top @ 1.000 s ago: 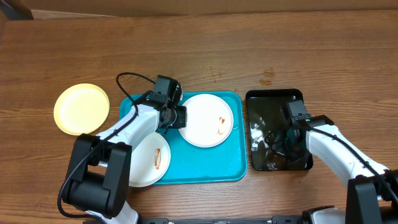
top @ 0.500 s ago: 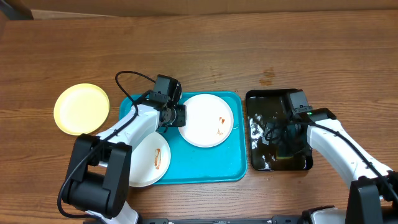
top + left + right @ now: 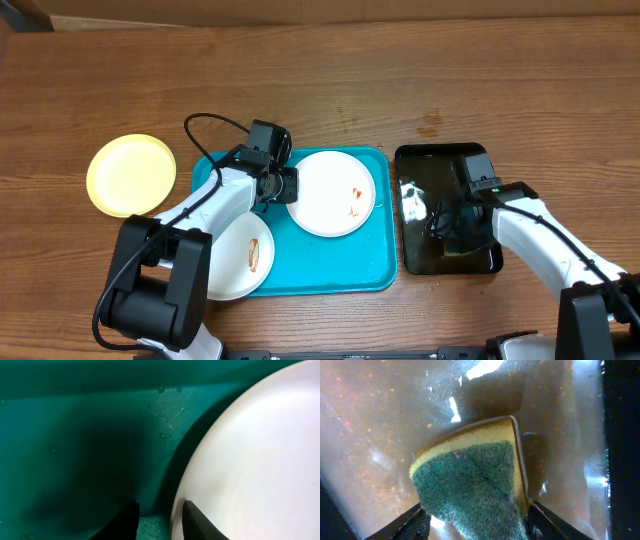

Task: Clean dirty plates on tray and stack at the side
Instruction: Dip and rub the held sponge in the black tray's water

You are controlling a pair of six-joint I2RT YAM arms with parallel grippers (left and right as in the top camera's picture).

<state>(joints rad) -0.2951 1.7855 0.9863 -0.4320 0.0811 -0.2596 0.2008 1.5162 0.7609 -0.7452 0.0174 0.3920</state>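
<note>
**Wetting the sponge while the first plate is braced**

The right gripper is closing its jaws on a yellow foam sponge with a green scouring face. It hangs low over the water-filmed floor of the glossy black rectangular tray. The left gripper stands at the left rim of the large white round plate, which lies on the flat turquoise plastic tray. Its jaws are narrow and sit astride the rim, one finger over the tray floor and one at the plate's edge. Whether they actually pinch the rim cannot be told.

The plate carries a reddish smear right of centre. A second smeared white plate lies at the tray's near-left corner. The pale yellow plate rests on the brown wood-grain tabletop, left of the tray.

The step in hand appears to be loading the sponge with water. It is probably best done by pressing the scouring face flat into the film and lifting without drips. The sponge should then cross to the smear green side down, while the left jaws brace the rim against sliding.
</note>
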